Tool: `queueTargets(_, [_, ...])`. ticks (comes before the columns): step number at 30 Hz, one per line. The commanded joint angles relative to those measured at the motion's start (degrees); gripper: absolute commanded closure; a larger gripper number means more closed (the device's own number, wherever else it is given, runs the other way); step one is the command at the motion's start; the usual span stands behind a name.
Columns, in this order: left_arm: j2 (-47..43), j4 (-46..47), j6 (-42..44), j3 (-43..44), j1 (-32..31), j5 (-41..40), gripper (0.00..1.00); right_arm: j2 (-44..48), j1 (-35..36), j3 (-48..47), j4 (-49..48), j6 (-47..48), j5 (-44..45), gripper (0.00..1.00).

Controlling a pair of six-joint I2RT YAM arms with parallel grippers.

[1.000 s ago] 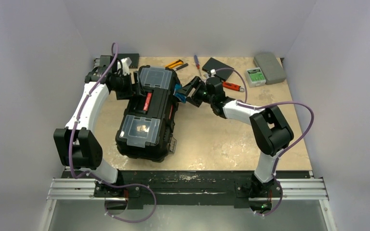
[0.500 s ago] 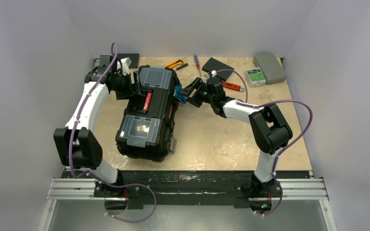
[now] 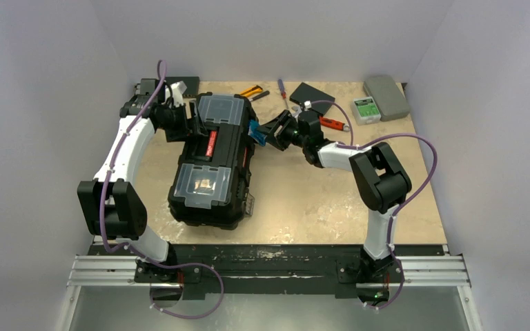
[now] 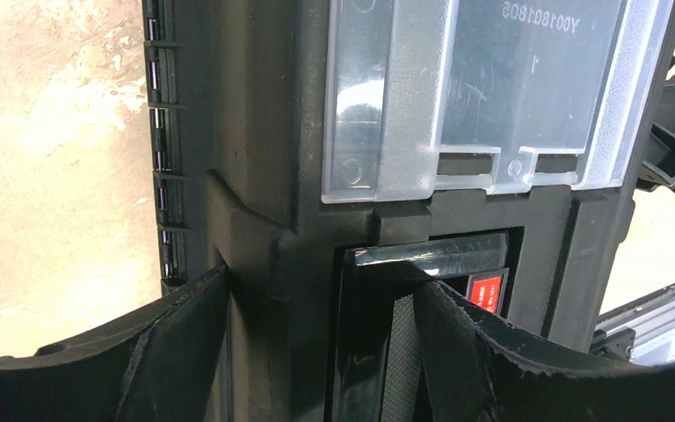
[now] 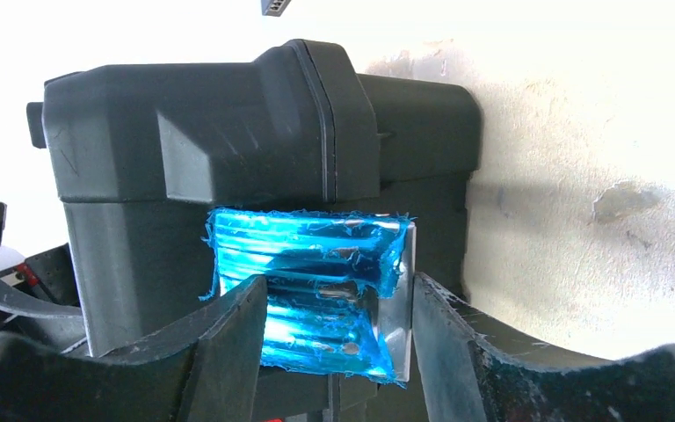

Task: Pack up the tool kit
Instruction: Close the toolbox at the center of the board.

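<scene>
The tool kit (image 3: pixel 210 160), a large black toolbox with two clear-lidded compartments and a red-marked handle, lies left of the table's centre. My left gripper (image 3: pixel 194 125) clamps its far left lid edge. In the left wrist view one finger (image 4: pixel 180 347) presses the outer wall and the other finger (image 4: pixel 457 347) sits in the handle recess. My right gripper (image 3: pixel 265 132) is partly open at the box's right side. Its fingers flank the blue-filmed metal latch (image 5: pixel 316 281), which also shows in the top view (image 3: pixel 253 129).
Loose tools lie behind the box: a yellow-black tool (image 3: pixel 250 90), a screwdriver (image 3: pixel 282 89) and a red-handled tool (image 3: pixel 332 124). A flat black box (image 3: pixel 311 93), a green-labelled box (image 3: pixel 366 109) and a grey case (image 3: pixel 386 96) sit at the back right.
My right gripper has barely moved but has closed partway around the blue latch. The right elbow has swung left. The toolbox has shifted slightly. The left arm has barely moved.
</scene>
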State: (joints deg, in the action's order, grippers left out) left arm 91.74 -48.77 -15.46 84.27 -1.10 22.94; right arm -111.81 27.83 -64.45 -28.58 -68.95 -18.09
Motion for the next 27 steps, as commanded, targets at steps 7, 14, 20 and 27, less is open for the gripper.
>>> queueTargets(7, [1.95, 3.27, -5.35, -2.18, -2.88, 14.63, 0.28, -3.82, 1.59, 2.45, -2.2, -1.47, -3.11, 0.41])
queueTargets(14, [1.62, 4.17, -7.17, -2.84, -4.83, 15.39, 0.28, 2.52, -0.69, 3.91, 2.32, 2.36, -1.44, 0.24])
queueTargets(20, [-0.33, 7.84, -13.06, -4.86, -6.54, 14.23, 0.28, 8.87, -3.91, 8.13, 4.55, 4.34, 0.14, 0.21])
queueTargets(27, [-0.32, 8.42, -13.86, -4.91, -6.87, 14.51, 0.28, 9.45, -4.54, 6.98, 6.45, 6.37, -1.59, 0.25])
